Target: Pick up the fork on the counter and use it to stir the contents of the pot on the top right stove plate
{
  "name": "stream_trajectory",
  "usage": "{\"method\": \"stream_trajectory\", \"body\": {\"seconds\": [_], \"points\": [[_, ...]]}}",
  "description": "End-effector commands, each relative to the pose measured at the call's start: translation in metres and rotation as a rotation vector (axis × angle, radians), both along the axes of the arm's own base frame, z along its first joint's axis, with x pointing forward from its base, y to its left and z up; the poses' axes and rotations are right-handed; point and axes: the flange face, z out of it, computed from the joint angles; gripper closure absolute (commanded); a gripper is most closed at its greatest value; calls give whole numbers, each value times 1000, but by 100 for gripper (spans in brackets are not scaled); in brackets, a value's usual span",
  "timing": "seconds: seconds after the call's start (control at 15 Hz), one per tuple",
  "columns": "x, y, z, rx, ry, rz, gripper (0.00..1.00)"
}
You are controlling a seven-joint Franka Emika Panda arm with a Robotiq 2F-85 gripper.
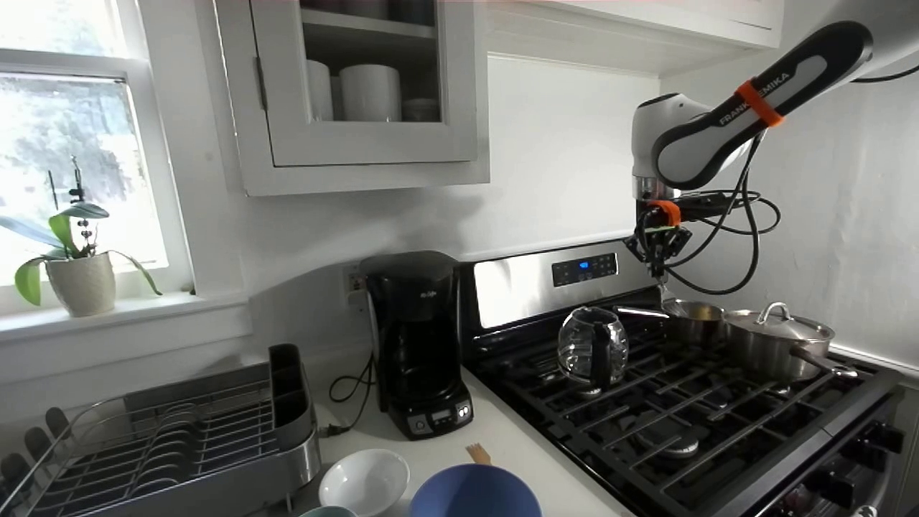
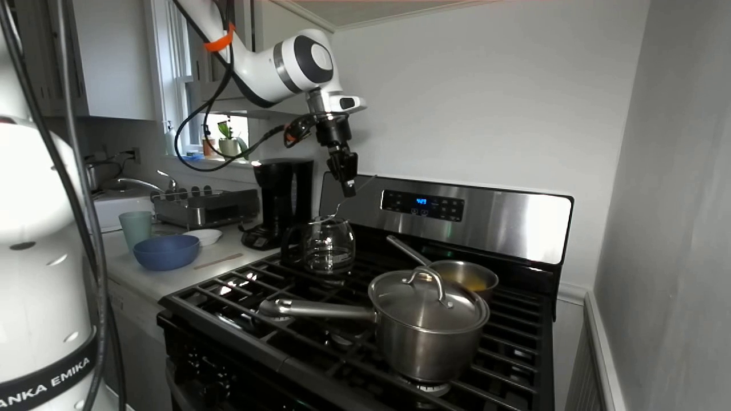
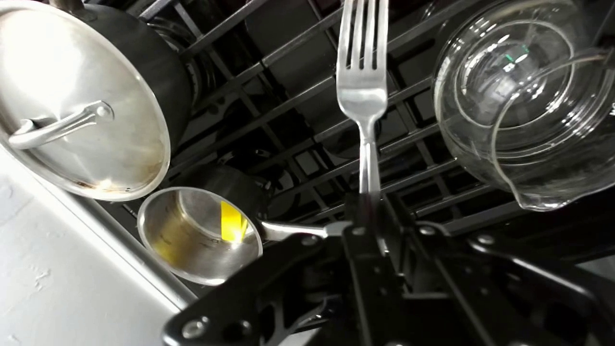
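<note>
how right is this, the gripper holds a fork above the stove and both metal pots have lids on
Almost: only the bigger pot has a lid on. The wrist view shows the smaller pot uncovered, with something yellow in it. The rest stands: the gripper holds a fork above the stove.

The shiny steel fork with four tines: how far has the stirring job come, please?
Done: the fork is picked up, clamped in the black gripper and off the pale flat counter. In hand: it is held over the black-and-steel gas stove, outside the open round steel saucepan. Left, it seems: lowering it in there and stirring the yellow contents.
</note>
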Motion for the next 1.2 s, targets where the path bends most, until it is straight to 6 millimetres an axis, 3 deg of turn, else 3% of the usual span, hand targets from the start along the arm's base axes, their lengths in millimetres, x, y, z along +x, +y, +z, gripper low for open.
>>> {"method": "stream_trajectory", "body": {"seconds": [0.0,0.4,0.6,0.8,1.07,1.13], "points": [[4,22,-5,-4,12,64,97],[-21,198,-25,107,98,405,97],[-33,266,-47,172,155,559,97],[-39,304,-82,272,253,648,97],[-27,324,-130,381,374,674,97],[-45,315,-115,321,330,660,86]]}}
